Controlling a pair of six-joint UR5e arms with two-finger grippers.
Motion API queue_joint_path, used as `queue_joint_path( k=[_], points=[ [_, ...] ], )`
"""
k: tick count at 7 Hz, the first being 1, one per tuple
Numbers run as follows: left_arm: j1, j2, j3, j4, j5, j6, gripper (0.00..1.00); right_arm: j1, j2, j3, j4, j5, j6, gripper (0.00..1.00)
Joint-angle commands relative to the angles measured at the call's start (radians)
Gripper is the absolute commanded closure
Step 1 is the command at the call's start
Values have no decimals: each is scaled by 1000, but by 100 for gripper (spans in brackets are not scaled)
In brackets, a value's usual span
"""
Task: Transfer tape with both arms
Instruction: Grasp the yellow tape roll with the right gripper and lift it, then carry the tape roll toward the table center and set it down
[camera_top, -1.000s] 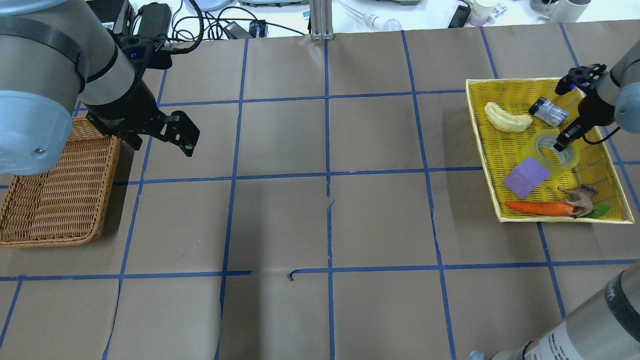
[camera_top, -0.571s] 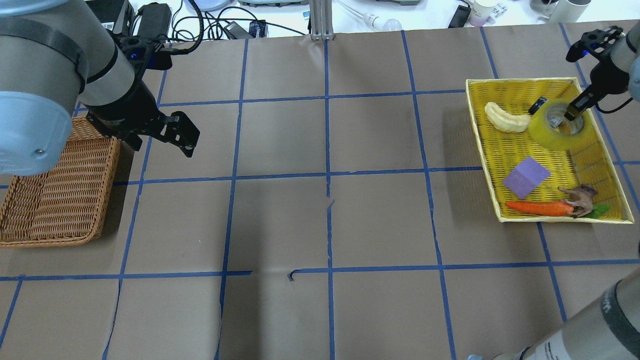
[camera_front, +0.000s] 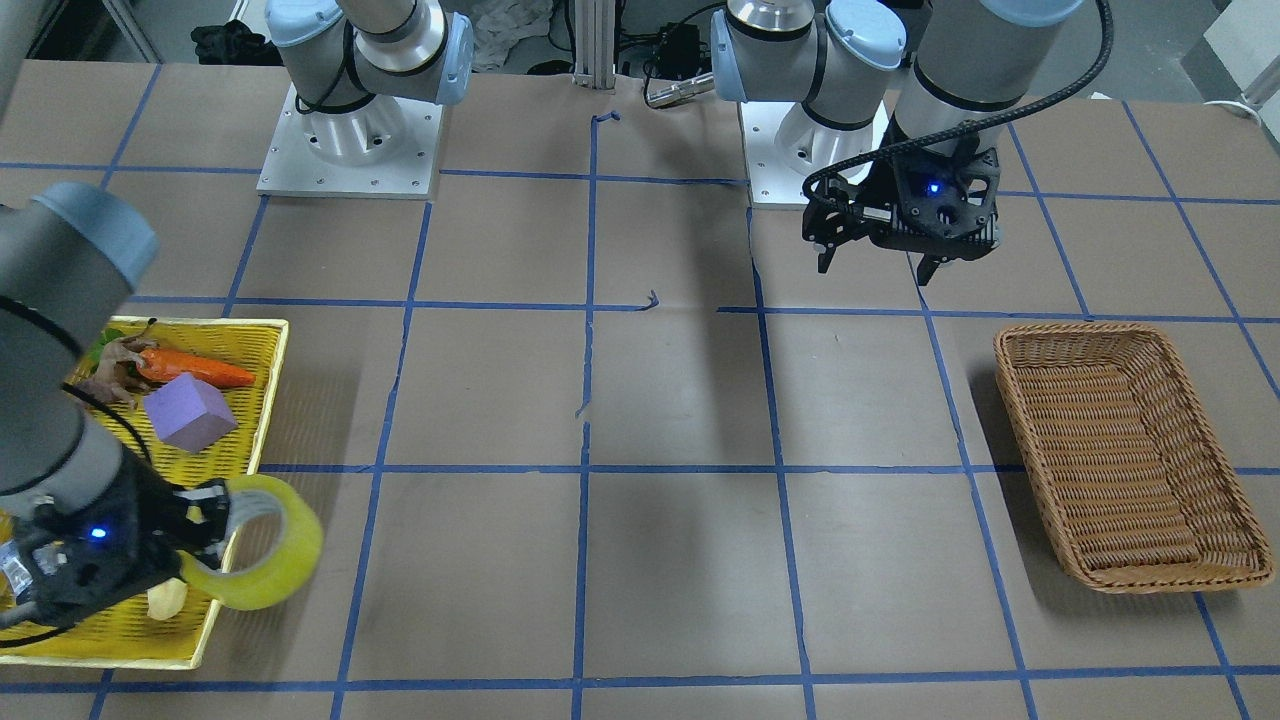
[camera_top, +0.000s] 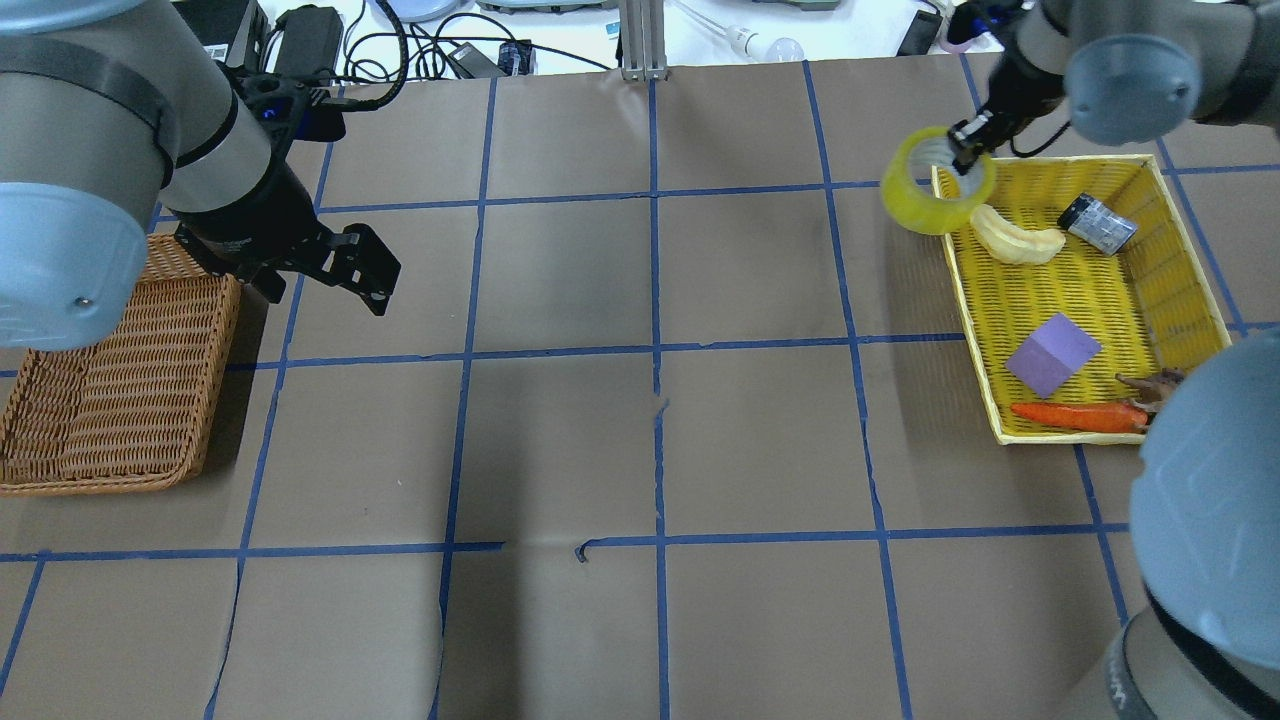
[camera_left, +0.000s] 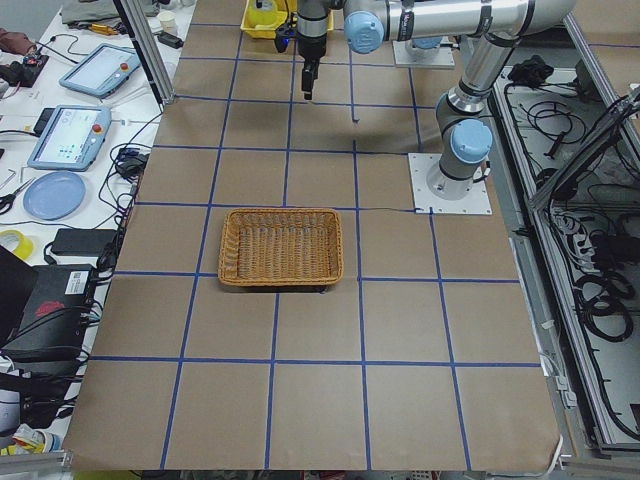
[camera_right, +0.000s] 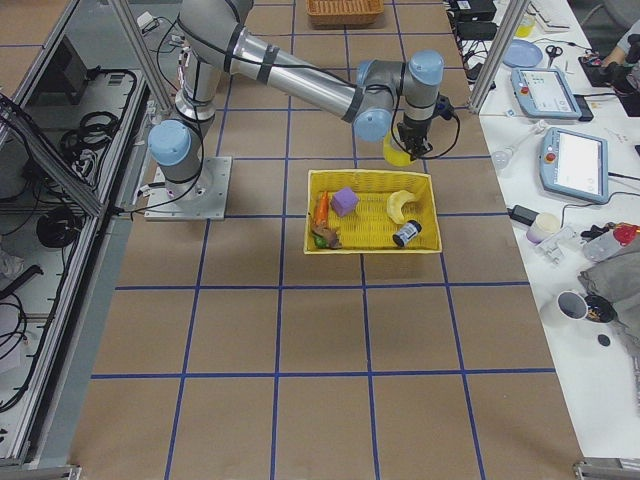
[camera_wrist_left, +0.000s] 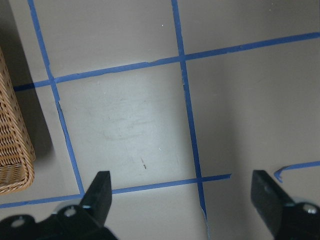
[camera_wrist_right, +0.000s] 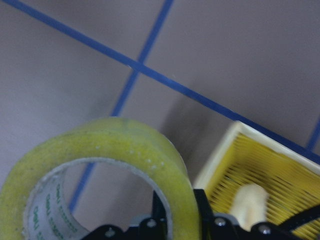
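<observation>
The yellow tape (camera_top: 922, 205) hangs from my right gripper (camera_top: 966, 160), which is shut on the roll's wall, one finger inside the whitish core. It is held in the air over the far left corner of the yellow tray (camera_top: 1185, 290). The front-facing view shows the tape (camera_front: 272, 568) beside the right gripper (camera_front: 205, 540), past the tray's edge (camera_front: 272, 390). The right wrist view shows the tape (camera_wrist_right: 115, 145) close up. My left gripper (camera_top: 370, 270) is open and empty, above the table beside the wicker basket (camera_top: 100, 400). Its fingers (camera_wrist_left: 97, 192) stand wide apart.
In the tray lie a purple block (camera_top: 1052, 353), a carrot (camera_top: 1075, 415), a banana piece (camera_top: 1015, 238), a small jar with a dark lid (camera_top: 1097, 222) and a toy animal (camera_top: 1150, 385). The wicker basket (camera_front: 1130, 460) holds nothing. Cables and devices lie beyond the table's far edge.
My right gripper has lifted the tape out of the tray and carried it left and away, to the tray's far left corner. The left arm has not moved.
</observation>
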Motion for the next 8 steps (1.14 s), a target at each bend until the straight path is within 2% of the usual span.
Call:
queue_joint_path(
  k=[1, 2, 6, 8],
  points=[
    [0, 2, 0, 0, -1, 0, 0, 223, 123, -93, -6, 0, 332, 100],
    [0, -1, 5, 1, -1, 0, 0, 293, 161, -114, -9, 6, 450, 100],
    [6, -10, 9, 34, 1, 0, 0, 393, 242, -111, -9, 8, 502, 100],
    [14, -27, 11, 64, -2, -3, 0, 401, 245, -111, -11, -1, 523, 97]
  ],
)
